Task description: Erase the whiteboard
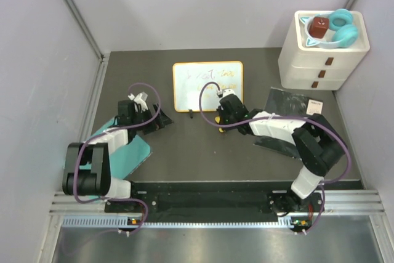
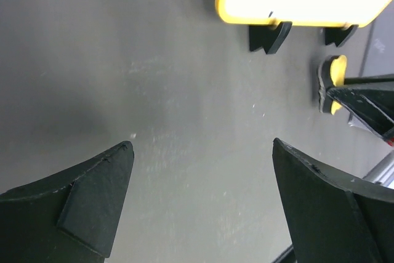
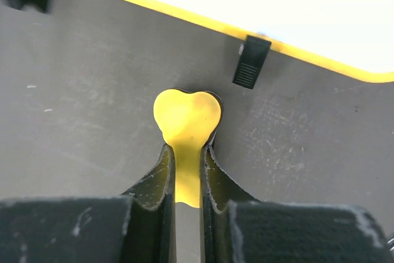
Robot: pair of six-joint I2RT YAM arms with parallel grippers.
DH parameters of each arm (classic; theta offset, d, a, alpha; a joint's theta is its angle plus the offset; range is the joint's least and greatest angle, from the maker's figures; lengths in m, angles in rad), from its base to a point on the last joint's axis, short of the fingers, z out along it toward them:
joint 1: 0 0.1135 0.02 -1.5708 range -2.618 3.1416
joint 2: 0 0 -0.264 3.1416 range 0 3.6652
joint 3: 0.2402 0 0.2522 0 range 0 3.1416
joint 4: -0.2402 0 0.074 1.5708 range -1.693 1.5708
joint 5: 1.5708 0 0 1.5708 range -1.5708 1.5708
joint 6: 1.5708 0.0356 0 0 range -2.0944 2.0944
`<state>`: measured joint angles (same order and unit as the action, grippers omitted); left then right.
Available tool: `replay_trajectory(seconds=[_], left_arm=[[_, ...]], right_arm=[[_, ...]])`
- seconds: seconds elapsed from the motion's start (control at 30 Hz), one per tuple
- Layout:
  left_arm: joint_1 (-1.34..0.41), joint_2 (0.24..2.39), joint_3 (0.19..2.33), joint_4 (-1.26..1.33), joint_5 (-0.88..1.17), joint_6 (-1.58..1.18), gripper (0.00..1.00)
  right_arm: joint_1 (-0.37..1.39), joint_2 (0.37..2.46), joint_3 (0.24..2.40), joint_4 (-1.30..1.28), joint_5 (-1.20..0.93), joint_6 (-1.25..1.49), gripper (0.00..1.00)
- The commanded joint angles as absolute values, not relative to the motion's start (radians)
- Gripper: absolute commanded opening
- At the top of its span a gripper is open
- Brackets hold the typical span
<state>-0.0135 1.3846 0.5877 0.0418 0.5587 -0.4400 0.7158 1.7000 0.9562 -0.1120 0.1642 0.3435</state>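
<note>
Far middle of the dark counter: whiteboard, yellow-framed, propped on small black feet. Bears faint orange writing across its white face.

Right claw: clenched on a yellow eraser. Pinches the eraser's narrow stem between both fingers, leaving the rounded, heart-shaped head poking out ahead. Sits low over the counter just in front of the whiteboard's near edge, close to one foot, with a strip of bare counter between eraser and frame. Cannot tell whether the eraser touches the counter.

Left claw: released, fingers spread wide, with only bare counter between them. Hangs to the left of the whiteboard, apart from it. Looks from its wrist camera toward the board's near corner, with the eraser and the right claw's tip at the view's right edge.

Under the left arm: a teal board, flat on the counter. Under the right arm: a dark sheet with a white label. In the far right corner: a white drawer unit, with teal headphones and a brown block on top.
</note>
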Motion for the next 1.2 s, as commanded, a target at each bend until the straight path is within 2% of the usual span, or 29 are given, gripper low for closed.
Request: replay_trajectory(seconds=[0.0,0.17,0.37,0.47,0.57,0.73,0.87,1.0,1.17], left_arm=[[-0.008,1.459,0.531,0.437,0.649,-0.564,0.95],[-0.008,1.621,0.549,0.699,0.696,-0.665,0.89],[-0.008,1.862,0.661,0.923,0.759,-0.784,0.75],[-0.008,1.995,0.716,1.119,0.794,-0.886,0.65],[-0.008,2.103,0.753,1.314,0.798,-0.984,0.66],[-0.008,2.224,0.81,1.442,0.816,-1.052,0.64],[-0.008,2.26,0.816,1.538,0.836,-1.089,0.58],[-0.008,2.27,0.831,1.539,0.87,-1.071,0.45],[-0.04,2.249,0.841,1.482,0.893,-1.0,0.43]], right_arm=[[0.706,1.576,0.954,-0.084,0.107,0.339,0.0],[0.704,1.511,0.986,-0.1,0.068,0.311,0.0],[0.693,1.483,1.026,-0.1,0.014,0.317,0.0],[0.686,1.486,1.037,-0.086,-0.026,0.327,0.0],[0.684,1.497,1.046,-0.08,-0.035,0.325,0.0],[0.681,1.531,1.075,-0.097,-0.031,0.305,0.0],[0.677,1.554,1.086,-0.089,-0.026,0.304,0.0],[0.673,1.572,1.094,-0.077,-0.029,0.313,0.0],[0.672,1.592,1.095,-0.074,-0.032,0.318,0.0]])
